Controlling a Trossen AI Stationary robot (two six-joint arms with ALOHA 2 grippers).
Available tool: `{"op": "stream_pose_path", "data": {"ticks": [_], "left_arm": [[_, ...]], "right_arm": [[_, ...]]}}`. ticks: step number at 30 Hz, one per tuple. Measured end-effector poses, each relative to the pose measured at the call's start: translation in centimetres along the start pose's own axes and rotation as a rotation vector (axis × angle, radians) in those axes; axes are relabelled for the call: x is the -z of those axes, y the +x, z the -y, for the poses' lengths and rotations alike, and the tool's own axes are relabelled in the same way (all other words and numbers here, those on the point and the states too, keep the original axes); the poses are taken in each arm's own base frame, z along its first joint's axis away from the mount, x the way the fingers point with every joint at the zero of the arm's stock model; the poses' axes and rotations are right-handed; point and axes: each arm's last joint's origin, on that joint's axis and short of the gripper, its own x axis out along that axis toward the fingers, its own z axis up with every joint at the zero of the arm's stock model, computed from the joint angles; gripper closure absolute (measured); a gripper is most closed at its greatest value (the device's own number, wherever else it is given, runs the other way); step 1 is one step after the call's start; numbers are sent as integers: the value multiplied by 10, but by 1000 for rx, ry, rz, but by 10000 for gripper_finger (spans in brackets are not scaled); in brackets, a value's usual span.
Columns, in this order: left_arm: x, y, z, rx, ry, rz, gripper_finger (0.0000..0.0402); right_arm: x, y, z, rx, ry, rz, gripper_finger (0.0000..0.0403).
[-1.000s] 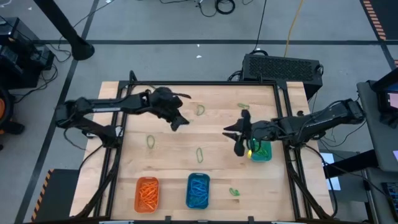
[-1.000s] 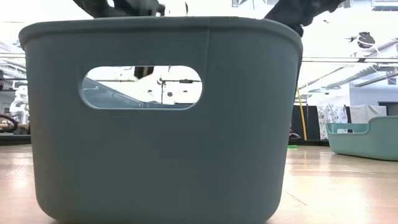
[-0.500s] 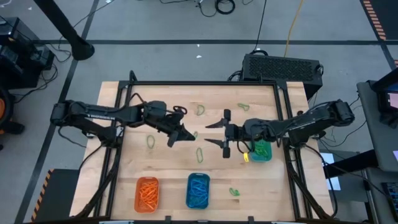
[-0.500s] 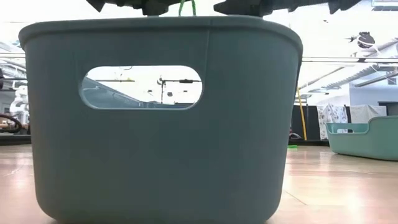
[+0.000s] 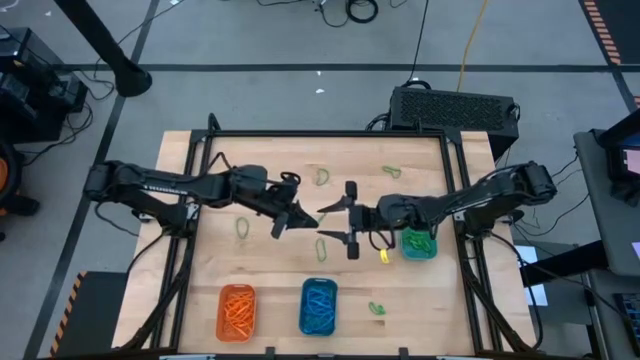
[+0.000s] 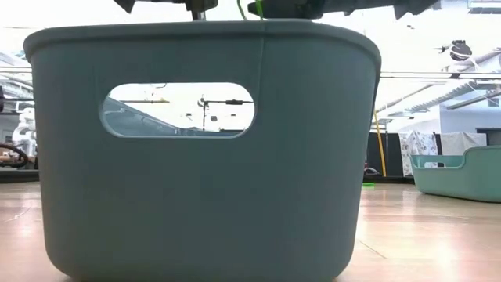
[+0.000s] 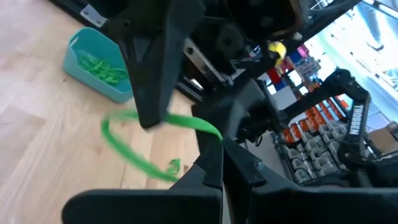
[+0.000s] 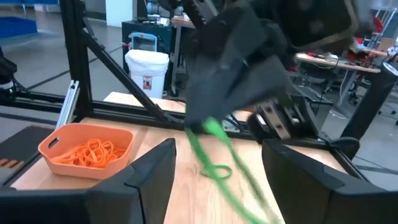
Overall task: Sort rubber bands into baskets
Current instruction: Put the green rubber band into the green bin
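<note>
My left gripper (image 5: 303,216) hangs over the table's middle, shut on a green rubber band (image 7: 127,149). The band's loop spreads out in front of the fingers, clear of the wood. My right gripper (image 5: 325,224) faces it from the right, part open. The loop lies between its two fingers (image 7: 155,74); whether they touch the band I cannot tell. An orange basket (image 5: 237,311) and a blue one (image 5: 318,306) sit at the near edge, and a teal one (image 5: 420,243) holding green bands sits at the right. My left gripper pinches the green band at one point of the loop (image 7: 210,132) between its two fingers, coming roughly level from the table's left. The rest of the loop (image 8: 214,140) hangs slack beyond the fingertips, lifted clear of the table.
Loose green bands lie on the wood: two at the far side (image 5: 322,177) (image 5: 391,171), one left of centre (image 5: 242,227), one under the grippers (image 5: 321,248), one near the front (image 5: 377,309). In the low view a basket wall (image 6: 203,157) blocks nearly everything.
My left gripper has risen, shifted a little toward the near side and tipped up to nearly level, carrying the green band. My right gripper has moved left, away from the teal basket, levelled out and opened partway, so the two now face each other.
</note>
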Motion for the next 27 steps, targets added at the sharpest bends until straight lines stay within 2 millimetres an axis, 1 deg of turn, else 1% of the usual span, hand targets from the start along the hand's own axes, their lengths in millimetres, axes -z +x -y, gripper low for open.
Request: {"op": "stream_pose_path", "data": {"ticks": [3,5,9,11,14,17,18,23,27], "left_arm": [[1,3,-3,-3,-4,-11,401],[2,5,-3,6,-5,-25,401],[2,4,-3,15,-3,-27,401],[2,4,-3,16,-3,-27,401],[2,4,-3,13,-3,-26,398],[3,4,-5,-14,-9,-22,384],[3,4,-5,-20,-11,-22,378],[3,4,-6,-23,-2,-26,343],[3,4,-6,-10,42,-41,306]], "right_arm": [[-2,8,-1,-1,-31,-9,175],[-5,12,-1,-3,-47,-29,184],[-2,13,-2,-17,-70,-137,221],[-1,13,-2,-21,-76,-174,251],[-2,13,-2,-24,-78,-190,310],[-3,13,-2,-24,-80,-195,377],[-3,12,-1,-24,-79,-194,389],[-7,6,0,-24,-62,-212,398],[-13,-6,3,-18,-29,-259,401]]}}
